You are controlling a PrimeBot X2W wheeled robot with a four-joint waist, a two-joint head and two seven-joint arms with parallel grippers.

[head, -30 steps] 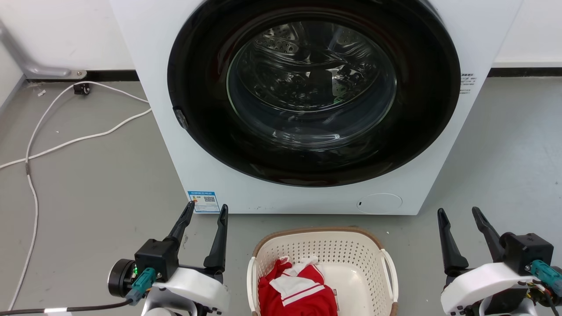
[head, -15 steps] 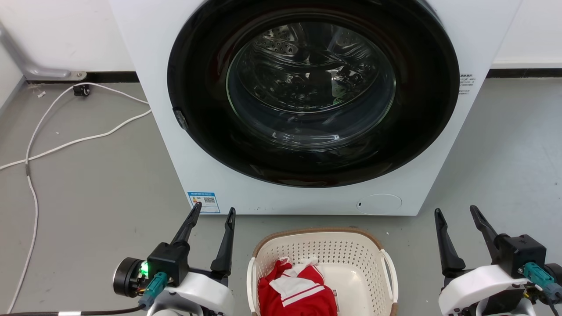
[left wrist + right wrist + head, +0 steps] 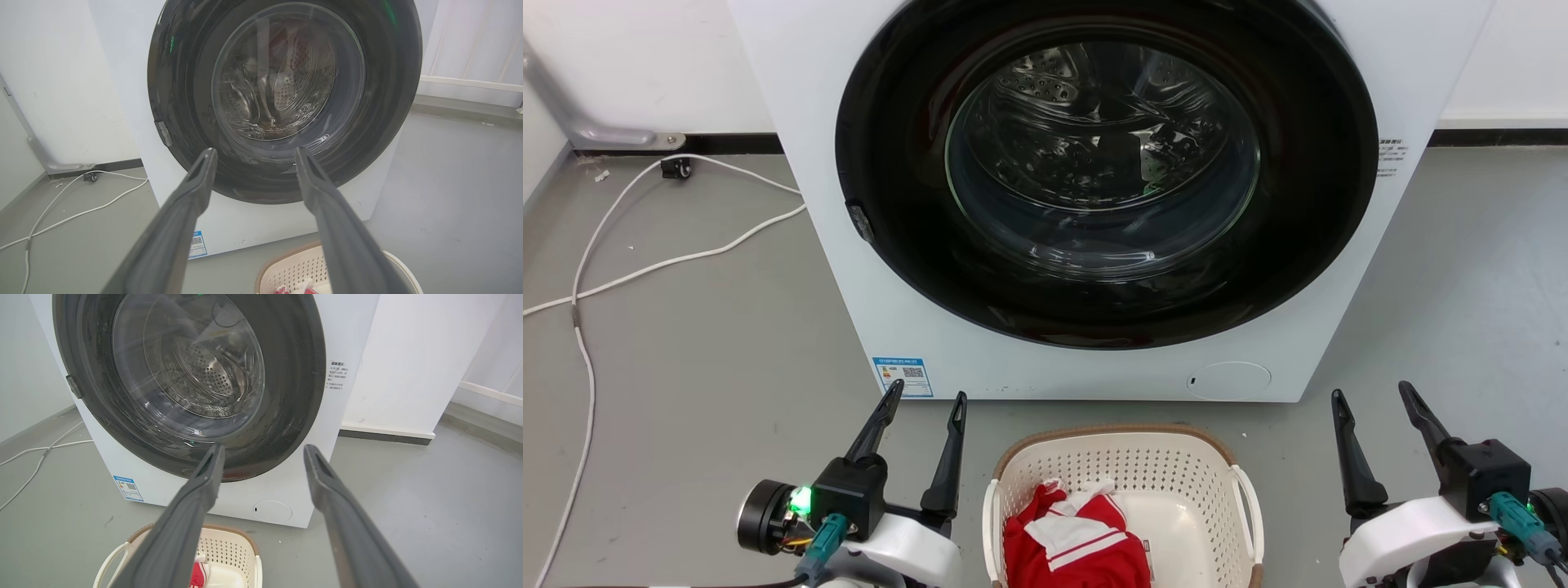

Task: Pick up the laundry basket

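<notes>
- Grey floor [image 3: 686,343] runs back to a white wall, and a white washer [image 3: 800,98] stands on it with its round dark door [image 3: 1103,155] facing the robot.
- Left hand [image 3: 929,392] sits at the lower left of the head view. Its two dark fingers are spread wide with nothing between them, tips pointing toward the washer's base.
- Right hand [image 3: 1370,390] sits at the lower right, fingers likewise wide apart and holding nothing, tips pointing the same way.
- Between the two hands, at the lower middle of the head view, the basket [image 3: 1176,469] rests on the floor and touches neither hand.
- The left hand's inner finger is just beside the basket's left side, near the white left handle [image 3: 988,523]. The right hand is well apart from the right handle [image 3: 1254,506].
- In the left wrist view, a piece of the basket's brown rim shows at the bottom edge, beneath the finger on the right of that view.
- In the right wrist view, the basket shows at the bottom left, partly behind the finger on the left of that view.
- A red and white garment [image 3: 1078,539] lies in the basket, toward its near left side.
- The basket's far rim is near the washer's front but apart from it.
- A blue label [image 3: 901,376] sits at the washer's lower left corner, and a round cover [image 3: 1229,380] at its lower right.
- A white cable [image 3: 645,265] trails over the floor left of the washer.
</notes>
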